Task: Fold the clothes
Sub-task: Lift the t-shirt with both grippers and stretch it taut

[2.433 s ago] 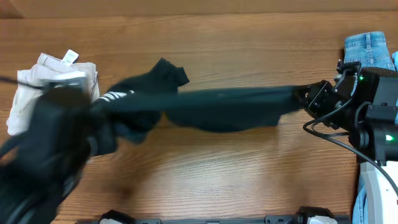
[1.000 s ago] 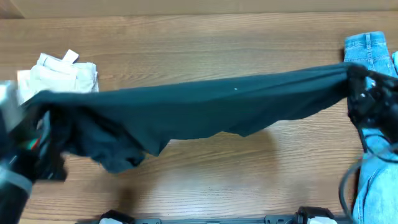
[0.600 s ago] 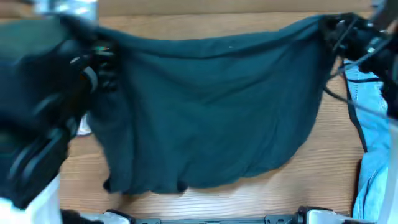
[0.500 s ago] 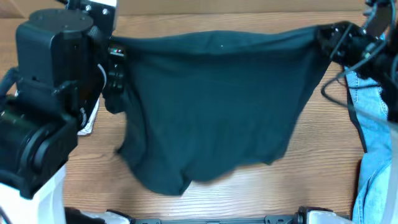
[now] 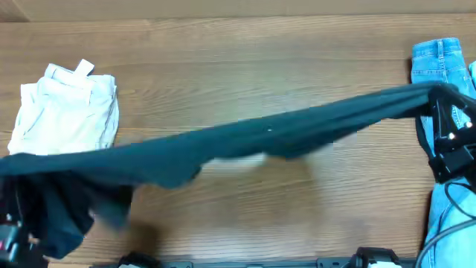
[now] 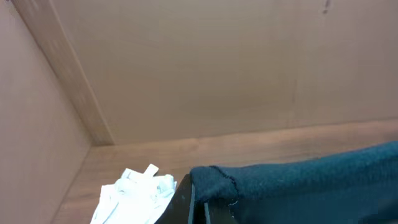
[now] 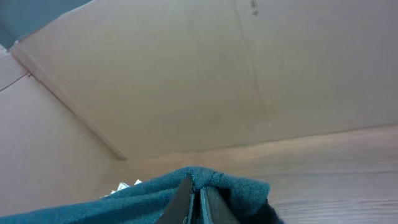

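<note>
Grip check first: our left gripper (image 6: 199, 208) is pinched tight on one bunched edge of the T-shirt (image 5: 268, 134), and our right gripper (image 7: 196, 202) is pinched on the opposite edge. The shirt runs btw them as a long dark band across the table (image 5: 245, 52). It looks lifted, w/ the left end drooping in a clump. Imo zero folds done, it's not even laid flat, so spreading + every fold is left. Fabric looks soft, no lettering showing. Shorts (image 5: 67, 108) and jeans (image 5: 439, 59) sit off to the sides.
</note>
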`<move>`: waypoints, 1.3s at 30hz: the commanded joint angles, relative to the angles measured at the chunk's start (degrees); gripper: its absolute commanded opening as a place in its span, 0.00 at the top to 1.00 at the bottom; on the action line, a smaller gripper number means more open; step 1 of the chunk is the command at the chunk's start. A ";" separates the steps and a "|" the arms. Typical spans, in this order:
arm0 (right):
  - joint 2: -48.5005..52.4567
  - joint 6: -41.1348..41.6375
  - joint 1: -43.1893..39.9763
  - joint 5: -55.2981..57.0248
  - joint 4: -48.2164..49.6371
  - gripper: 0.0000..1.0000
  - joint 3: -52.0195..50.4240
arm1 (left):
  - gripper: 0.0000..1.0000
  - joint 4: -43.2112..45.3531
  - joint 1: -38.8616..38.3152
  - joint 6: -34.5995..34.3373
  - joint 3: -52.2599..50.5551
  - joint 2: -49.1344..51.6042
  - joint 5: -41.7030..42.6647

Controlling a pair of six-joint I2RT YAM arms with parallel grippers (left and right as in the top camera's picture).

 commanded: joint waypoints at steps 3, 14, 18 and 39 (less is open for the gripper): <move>1.55 0.39 -0.11 5.70 0.31 0.96 -0.13 | 0.96 5.22 0.26 0.90 -0.22 3.34 -4.66; 5.55 0.13 -0.11 5.75 -0.83 0.96 -0.15 | 0.96 4.70 0.26 2.19 -0.22 13.09 -4.17; 5.49 0.13 -0.11 7.08 -2.14 0.96 -0.11 | 0.96 4.72 0.24 2.21 -0.20 12.09 -3.54; 5.97 0.17 -0.11 17.27 -13.90 0.96 9.22 | 0.96 3.23 0.26 3.17 -0.22 6.32 -2.10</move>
